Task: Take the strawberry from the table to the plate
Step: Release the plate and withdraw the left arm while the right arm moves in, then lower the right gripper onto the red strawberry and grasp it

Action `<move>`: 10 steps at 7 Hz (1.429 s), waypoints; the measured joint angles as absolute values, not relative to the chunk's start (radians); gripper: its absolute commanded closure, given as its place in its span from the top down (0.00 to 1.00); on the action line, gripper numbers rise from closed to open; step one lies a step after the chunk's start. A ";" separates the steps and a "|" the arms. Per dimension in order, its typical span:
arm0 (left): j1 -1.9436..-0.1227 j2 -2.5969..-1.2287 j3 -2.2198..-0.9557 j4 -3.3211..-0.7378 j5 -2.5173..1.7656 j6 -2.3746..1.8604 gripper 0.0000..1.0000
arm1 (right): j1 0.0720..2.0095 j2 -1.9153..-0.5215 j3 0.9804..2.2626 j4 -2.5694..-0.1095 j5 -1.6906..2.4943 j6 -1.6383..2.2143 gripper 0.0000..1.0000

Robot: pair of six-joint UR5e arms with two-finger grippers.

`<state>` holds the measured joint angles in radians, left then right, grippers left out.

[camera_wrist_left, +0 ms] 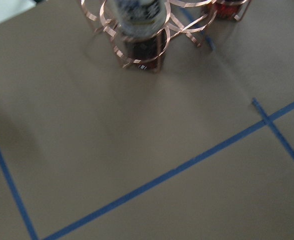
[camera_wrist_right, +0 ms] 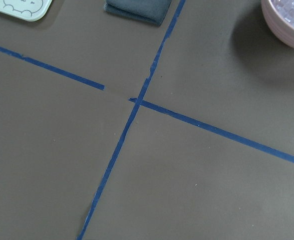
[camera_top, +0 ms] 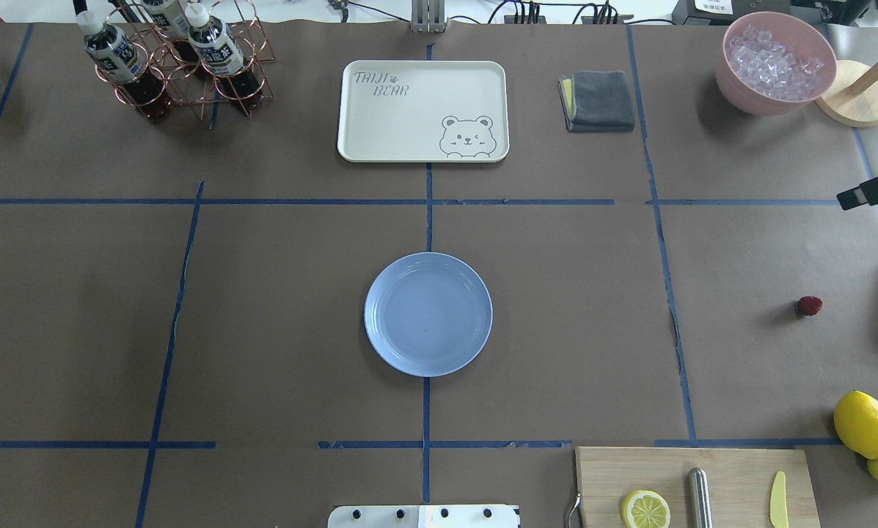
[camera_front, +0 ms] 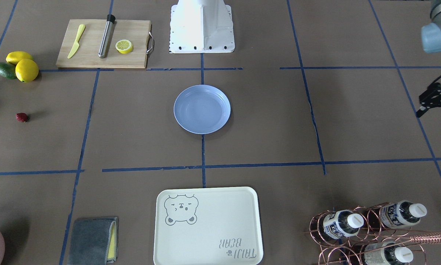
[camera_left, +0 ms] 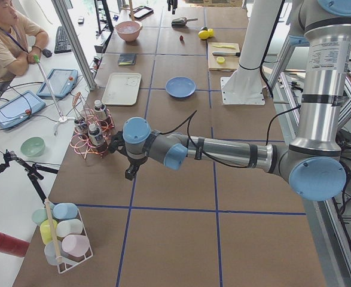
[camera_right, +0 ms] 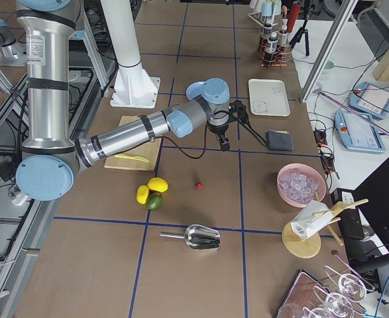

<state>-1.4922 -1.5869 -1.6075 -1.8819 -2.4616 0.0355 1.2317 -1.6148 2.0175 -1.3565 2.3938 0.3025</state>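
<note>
One small strawberry (camera_top: 810, 305) lies on the bench (camera_top: 556, 293) well to the right of the plate (camera_top: 428, 314), so the right tool (camera_right: 226, 136) (already spread wide open) should descend straight over it, straddle it and pinch gently.

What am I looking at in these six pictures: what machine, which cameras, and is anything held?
Two jointed robot arms stand at a brown paper-covered table gridded with blue tape. One camera faces the robot, one looks over its shoulders, two watch from the table's ends, one rides each wrist. A tiny dark-red strawberry lies on the robot's right side; a round light-blue plastic plate sits empty mid-table. Also there: yellow lemons, a cream bear tray, a grey cloth, a pink bowl of ice. The left gripper hangs open; the right gripper is open too. Neither seems to hold anything.
</note>
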 measured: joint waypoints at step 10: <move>-1.565 -1.476 -1.587 -1.796 -2.463 0.142 1.00 | 0.933 -1.783 1.679 -0.693 2.040 0.617 0.93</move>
